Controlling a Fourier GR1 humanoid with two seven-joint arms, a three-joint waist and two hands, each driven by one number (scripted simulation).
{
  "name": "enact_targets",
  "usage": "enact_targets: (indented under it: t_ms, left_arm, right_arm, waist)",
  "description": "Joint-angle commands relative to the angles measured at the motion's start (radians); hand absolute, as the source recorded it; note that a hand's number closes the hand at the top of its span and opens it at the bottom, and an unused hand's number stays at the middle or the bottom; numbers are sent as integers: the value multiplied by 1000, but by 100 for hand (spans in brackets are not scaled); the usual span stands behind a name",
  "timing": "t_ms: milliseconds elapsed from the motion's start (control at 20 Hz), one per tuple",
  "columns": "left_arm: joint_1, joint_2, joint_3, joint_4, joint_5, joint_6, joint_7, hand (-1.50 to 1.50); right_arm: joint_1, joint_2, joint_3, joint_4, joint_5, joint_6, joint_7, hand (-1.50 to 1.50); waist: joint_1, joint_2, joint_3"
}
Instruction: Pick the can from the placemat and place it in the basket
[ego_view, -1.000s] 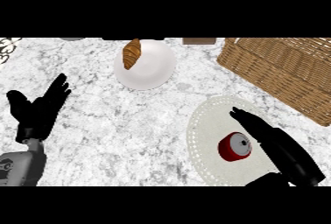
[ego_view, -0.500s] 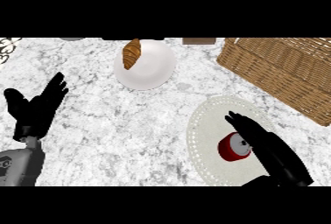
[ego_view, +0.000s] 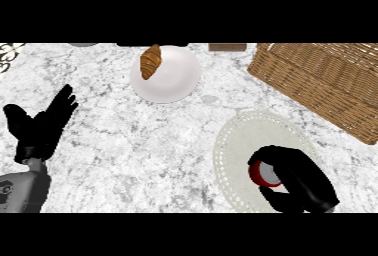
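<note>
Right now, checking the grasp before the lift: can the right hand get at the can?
Likely yes: the right hand is curled round the can on the placemat, with nothing between them. The hand hides most of the can.

The left hand (ego_view: 40, 125) is matte black, with slim fingers and a broad thumb. Its narrow wrist joins a smooth grey forearm (ego_view: 22, 192) bearing a small dark mark. The right hand (ego_view: 299, 182) is equally black and bulkier-looking.
</note>
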Motion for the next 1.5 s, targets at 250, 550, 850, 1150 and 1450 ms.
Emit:
enact_targets:
  t_ms: [250, 550, 850, 1150, 1450]
  left_arm:
    - [-25, 5, 26, 47, 9, -33, -26, 0]
    - [-44, -16, -29, -2, -17, -24, 9, 0]
    - [-80, -34, -41, 26, -18, -22, 28, 0]
    - [-84, -40, -45, 47, -41, -5, 0, 0]
    - [-59, -33, -25, 19, -27, -2, 15, 0]
  right_arm:
    - [-121, 115, 1, 138, 59, 33, 91, 150]
    - [-287, 276, 66, 288, 32, -173, 619, 150]
    - [-540, 279, 197, 485, -150, -453, 864, 150]
    - [-675, 280, 250, 423, -211, -841, 809, 150]
    - [-961, 280, 293, 569, -83, -942, 1044, 150]
  waist:
    - [4, 6, 4]
    - [78, 19, 4]
    - [86, 19, 5]
    - [74, 16, 5]
    - [44, 6, 3]
